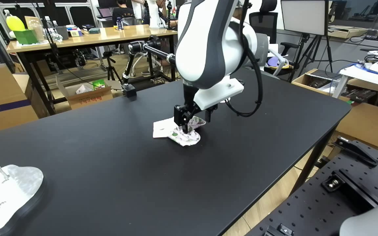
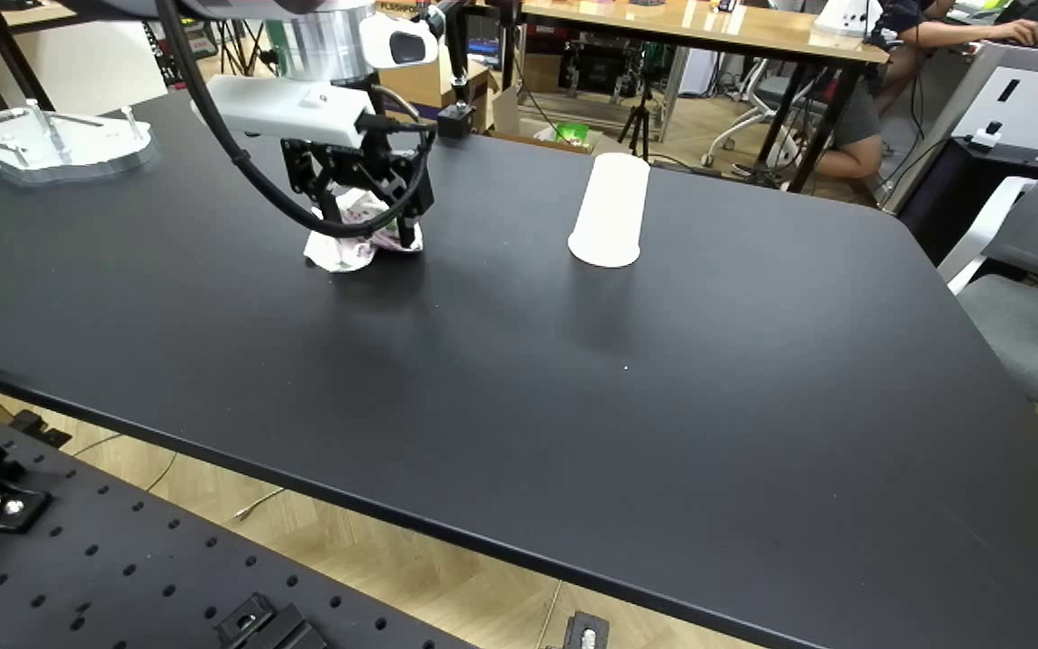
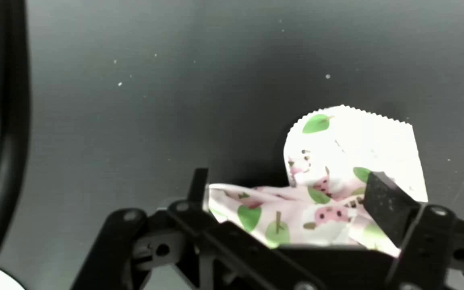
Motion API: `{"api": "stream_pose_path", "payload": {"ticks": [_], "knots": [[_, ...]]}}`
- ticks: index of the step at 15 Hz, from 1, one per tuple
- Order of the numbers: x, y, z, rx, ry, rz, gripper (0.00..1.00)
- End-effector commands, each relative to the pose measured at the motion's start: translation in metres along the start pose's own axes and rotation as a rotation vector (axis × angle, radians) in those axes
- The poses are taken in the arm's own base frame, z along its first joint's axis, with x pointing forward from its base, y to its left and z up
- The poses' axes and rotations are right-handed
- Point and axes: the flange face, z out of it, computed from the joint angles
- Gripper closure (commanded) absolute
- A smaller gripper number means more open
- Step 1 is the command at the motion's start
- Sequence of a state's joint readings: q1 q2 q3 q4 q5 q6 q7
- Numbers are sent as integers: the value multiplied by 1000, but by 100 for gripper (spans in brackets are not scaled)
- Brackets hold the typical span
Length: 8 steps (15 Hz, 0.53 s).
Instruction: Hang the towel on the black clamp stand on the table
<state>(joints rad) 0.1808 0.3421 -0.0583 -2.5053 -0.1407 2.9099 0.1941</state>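
Note:
The towel is a small white and pink cloth with green leaf and fruit prints. It lies crumpled on the dark table in both exterior views (image 1: 185, 137) (image 2: 337, 252) and shows in the wrist view (image 3: 320, 217). My gripper (image 1: 196, 123) is low over the towel, also in an exterior view (image 2: 368, 230). In the wrist view its fingers (image 3: 294, 197) are wide apart, with a raised fold of towel between them. A black stand with a jointed arm (image 1: 130, 90) is fixed at the table's far edge, also in an exterior view (image 2: 456, 122); it looks like the clamp stand.
A white cup (image 2: 609, 212) stands upside down on the table. A metal board with pegs (image 1: 28, 183) lies on the table, also in an exterior view (image 2: 50, 162). A black cable loop (image 1: 258, 98) hangs beside the wrist. A perforated base plate (image 1: 307, 209) adjoins the table.

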Motion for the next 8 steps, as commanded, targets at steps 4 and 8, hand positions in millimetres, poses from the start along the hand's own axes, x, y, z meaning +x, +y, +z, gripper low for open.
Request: {"api": "stream_pose_path", "payload": {"ticks": [4, 8], "knots": [[24, -7, 13, 3, 15, -21, 55], [26, -4, 8, -1, 24, -20, 82]]}}
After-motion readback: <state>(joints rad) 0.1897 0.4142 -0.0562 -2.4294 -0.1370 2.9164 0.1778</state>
